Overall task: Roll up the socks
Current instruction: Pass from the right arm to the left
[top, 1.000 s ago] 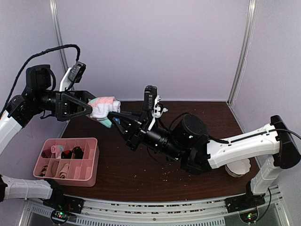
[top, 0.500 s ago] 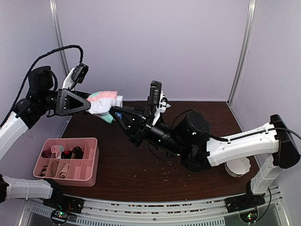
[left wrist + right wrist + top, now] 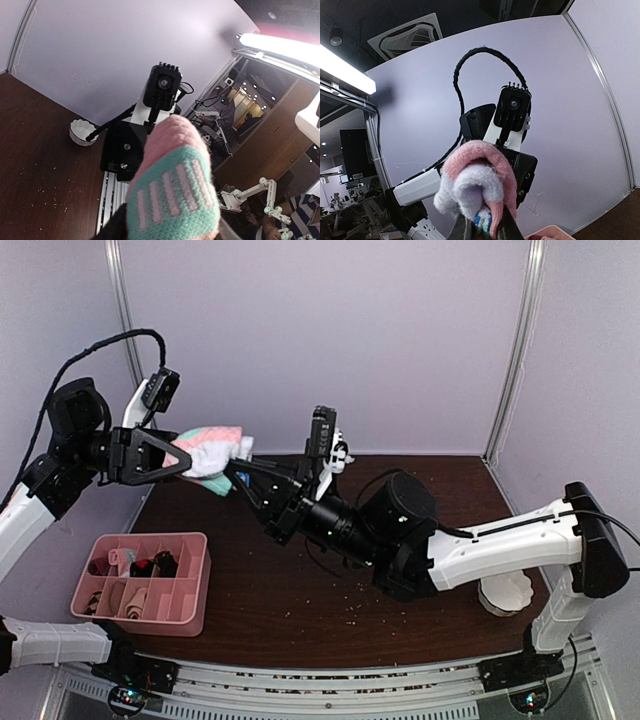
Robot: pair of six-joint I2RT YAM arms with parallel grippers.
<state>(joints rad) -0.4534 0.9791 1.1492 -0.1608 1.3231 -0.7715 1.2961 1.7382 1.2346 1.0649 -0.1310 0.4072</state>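
High above the far-left part of the dark brown wooden table (image 3: 300,590), shows the pink sock bundle (image 3: 212,452), knitted, with a mint-green striped toe, hanging between both arms and touching no surface. Pinches one end with the right gripper (image 3: 232,473), jaws drawn tight on the fabric. Surrounds the opposite, mint-toed end with the left gripper (image 3: 186,454); cannot tell from any view whether clamped or merely cupping. Judged step: rolling in mid-air, roll formed but not yet secured. Calls next for a firm left-side hold before any right-side release, then a cuff tucked over the roll. Leaves the pink divided plastic tray (image 3: 193,585) well below.
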